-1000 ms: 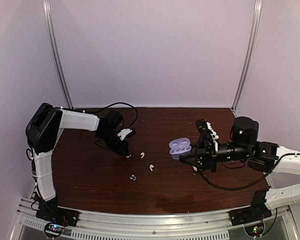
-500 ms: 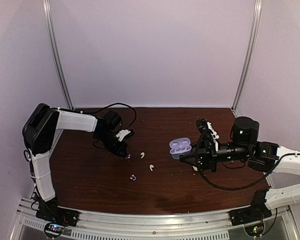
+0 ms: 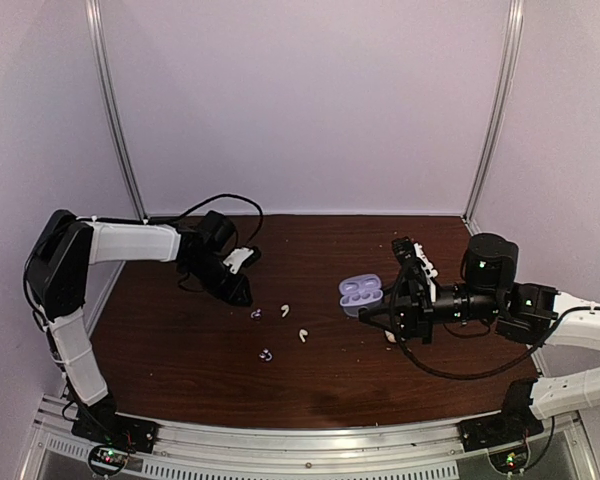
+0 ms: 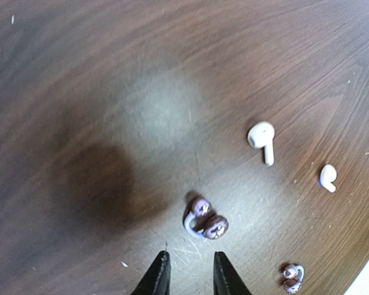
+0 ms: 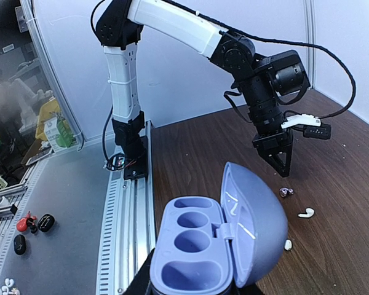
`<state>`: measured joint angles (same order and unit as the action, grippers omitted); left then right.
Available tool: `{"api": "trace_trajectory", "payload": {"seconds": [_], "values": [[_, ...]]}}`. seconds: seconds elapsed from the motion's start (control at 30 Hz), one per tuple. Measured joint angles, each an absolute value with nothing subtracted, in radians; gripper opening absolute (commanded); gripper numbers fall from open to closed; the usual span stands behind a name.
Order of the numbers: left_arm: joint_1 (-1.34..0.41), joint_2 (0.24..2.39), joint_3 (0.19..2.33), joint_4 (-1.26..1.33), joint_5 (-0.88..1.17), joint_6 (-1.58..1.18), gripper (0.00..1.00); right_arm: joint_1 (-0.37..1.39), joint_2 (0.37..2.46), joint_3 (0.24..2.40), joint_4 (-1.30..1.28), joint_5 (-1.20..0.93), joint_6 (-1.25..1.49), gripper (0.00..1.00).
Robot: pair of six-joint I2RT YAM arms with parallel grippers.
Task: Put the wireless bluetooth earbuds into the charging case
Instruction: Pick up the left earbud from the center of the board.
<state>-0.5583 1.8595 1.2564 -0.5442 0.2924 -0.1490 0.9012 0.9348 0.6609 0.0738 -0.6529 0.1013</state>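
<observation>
COUNT | white stemmed earbuds (image 4: 261, 136) (image 4: 327, 177): 2 | rounded bluish-purple earbuds (image 4: 206, 221) (image 4: 292, 276): 2 | lilac charging case (image 5: 216, 246): 1, four wells showing | robot arms (image 3: 130, 240) (image 3: 590, 330): 2 | wooden table (image 3: 330, 385): 1

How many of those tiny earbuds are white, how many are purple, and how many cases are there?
White earbuds: 2
Purple earbuds: 2
Charging case: 1
Total: 5
</observation>
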Motion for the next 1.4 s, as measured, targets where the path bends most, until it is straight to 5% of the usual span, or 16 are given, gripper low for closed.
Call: {"api": "trace_trajectory", "payload": {"seconds": [0.27, 1.0, 1.4], "values": [[-0.580, 1.839, 1.139, -0.480, 0.300, -0.293, 0.37, 0.901, 0.935, 0.661, 0.070, -0.651, 0.102, 0.00], [-0.599, 1.906, 1.159, -0.376, 0.234, -0.408, 0.37, 0.901, 0.932, 0.661, 0.056, -0.651, 0.102, 0.00], [-0.611, 1.927, 1.175, -0.351, 0.212, -0.406, 0.22, 0.901, 0.929, 0.661, 0.056, -0.650, 0.102, 0.00]]}}
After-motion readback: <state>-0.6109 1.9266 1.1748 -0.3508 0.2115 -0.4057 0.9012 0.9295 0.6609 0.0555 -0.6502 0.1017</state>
